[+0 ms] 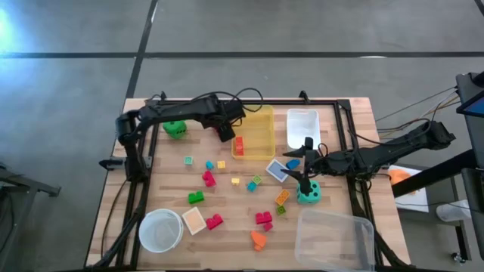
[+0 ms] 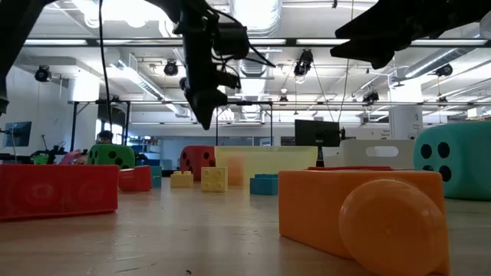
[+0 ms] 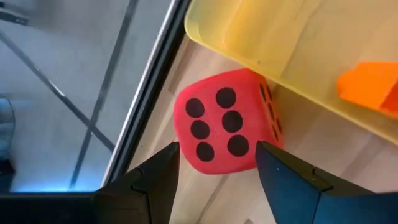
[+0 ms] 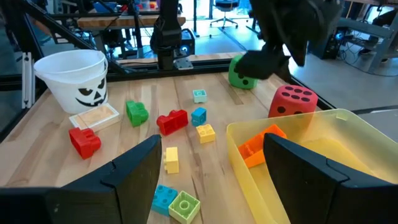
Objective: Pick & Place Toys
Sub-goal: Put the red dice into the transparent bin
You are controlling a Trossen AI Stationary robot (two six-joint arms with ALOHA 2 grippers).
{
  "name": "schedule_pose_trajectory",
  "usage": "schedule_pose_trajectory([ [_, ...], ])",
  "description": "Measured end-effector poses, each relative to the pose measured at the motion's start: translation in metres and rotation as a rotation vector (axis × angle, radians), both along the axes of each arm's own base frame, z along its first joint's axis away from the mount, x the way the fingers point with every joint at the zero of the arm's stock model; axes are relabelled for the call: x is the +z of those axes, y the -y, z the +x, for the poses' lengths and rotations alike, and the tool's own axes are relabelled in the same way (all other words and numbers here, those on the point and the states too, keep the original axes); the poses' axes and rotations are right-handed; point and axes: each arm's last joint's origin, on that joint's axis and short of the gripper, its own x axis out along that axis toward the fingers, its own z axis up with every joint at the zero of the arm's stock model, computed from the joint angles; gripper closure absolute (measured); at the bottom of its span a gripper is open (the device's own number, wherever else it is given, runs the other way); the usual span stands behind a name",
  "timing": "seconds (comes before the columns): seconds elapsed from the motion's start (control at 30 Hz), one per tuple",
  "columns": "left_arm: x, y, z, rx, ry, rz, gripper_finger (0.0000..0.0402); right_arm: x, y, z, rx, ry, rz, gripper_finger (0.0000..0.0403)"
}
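A: Left wrist view has the left gripper (image 3: pixel 214 163) spread open right over the red dice (image 3: pixel 225 121), holding nothing. That dice sits just beside the yellow bin (image 3: pixel 298 43), on its left.

B: Yep, and the right gripper (image 4: pixel 211 168) is open and empty too, near the teal dice (image 1: pixel 308 194). Small blocks (image 1: pixel 205 178) are scattered mid-table.

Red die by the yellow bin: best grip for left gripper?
Come from above with the open left gripper and close on two opposite flat faces of the red die. It sits tight beside the yellow bin, so probably keep the fingers off the bin-side face.
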Motion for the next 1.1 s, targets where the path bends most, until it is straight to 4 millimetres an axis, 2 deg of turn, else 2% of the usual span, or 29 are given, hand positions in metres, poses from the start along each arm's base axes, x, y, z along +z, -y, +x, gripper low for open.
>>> schedule_pose_trajectory([
  [0.23, -0.021, -0.004, 0.007, -0.004, -0.047, -0.032, 0.0188, 0.000, 0.000, 0.000, 0.000, -0.002, -0.001, 0.0126],
  [0.67, -0.029, -0.015, 0.006, 0.044, 0.012, -0.142, 0.0181, 0.000, 0.000, 0.000, 0.000, -0.003, -0.001, 0.0126],
  [0.83, -0.031, -0.016, 0.007, 0.026, 0.006, -0.138, 0.0137, 0.000, 0.000, 0.000, 0.000, -0.003, -0.001, 0.0126],
  [1.1, -0.029, -0.019, 0.007, 0.043, -0.024, -0.030, 0.0052, 0.000, 0.000, 0.000, 0.000, -0.005, -0.001, 0.0126],
])
